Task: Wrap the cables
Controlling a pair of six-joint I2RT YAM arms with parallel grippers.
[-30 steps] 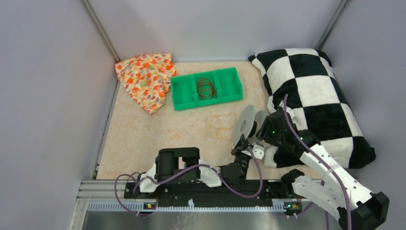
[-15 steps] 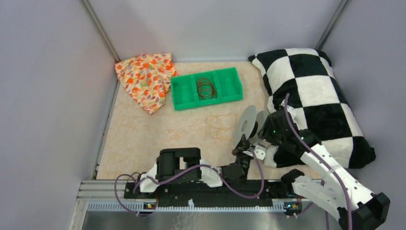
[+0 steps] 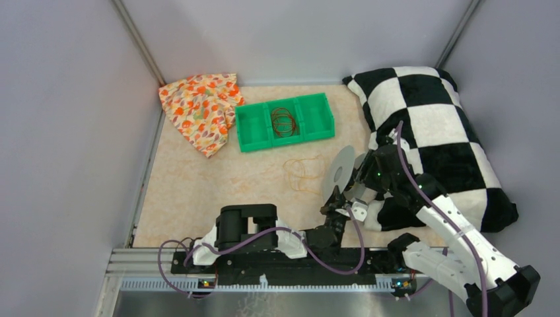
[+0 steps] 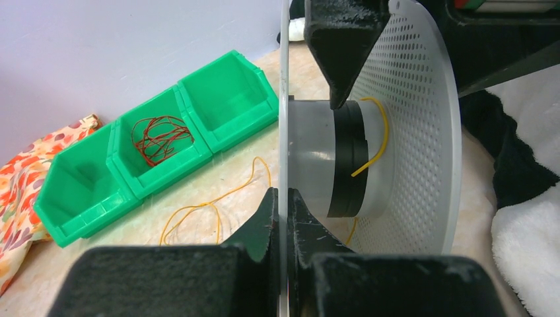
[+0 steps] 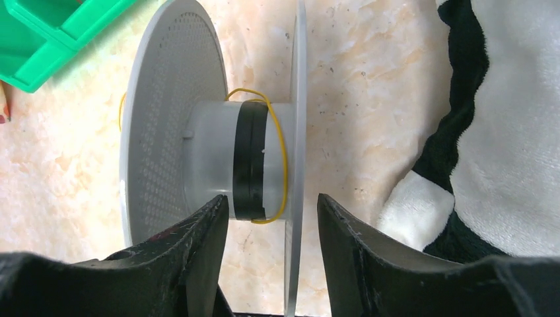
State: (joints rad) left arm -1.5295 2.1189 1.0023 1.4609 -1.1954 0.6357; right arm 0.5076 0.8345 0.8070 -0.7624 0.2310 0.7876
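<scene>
1. The left pincer (image 4: 282, 206) is clamped shut on the rim of one flange of the clear spool (image 4: 330, 158). It holds the spool on edge at the lower centre-right of the overhead view. That grip should stay firm and level, since I judge that any twist would swing the hub off line.
2. The yellow cable (image 5: 280, 152) has one loose turn around the hub, next to the black band (image 5: 249, 158). The rest lies in slack loops (image 3: 304, 175) on the worktop (image 3: 224, 178), just beside the spool toward the frame's centre.
3. The right pincer (image 5: 272, 205) stands half open and grips nothing. It straddles the far flange, with one finger inside the channel near the hub.
4. The step in hand looks like winding. It would go best if the wire is taken close to the hub, with light tension so the first turn snugs down.
5. Each new turn should land between the flanges, beside the last one rather than over it.
6. The main risk is that this thin, springy wire hops over a flange edge. The trailing loops could also snag on the checkered pillow (image 3: 436, 125) at right.
7. A red-brown coil (image 3: 284, 121) sits in the middle compartment of the green bin (image 3: 253, 125) at upper centre, well apart from the spool.
</scene>
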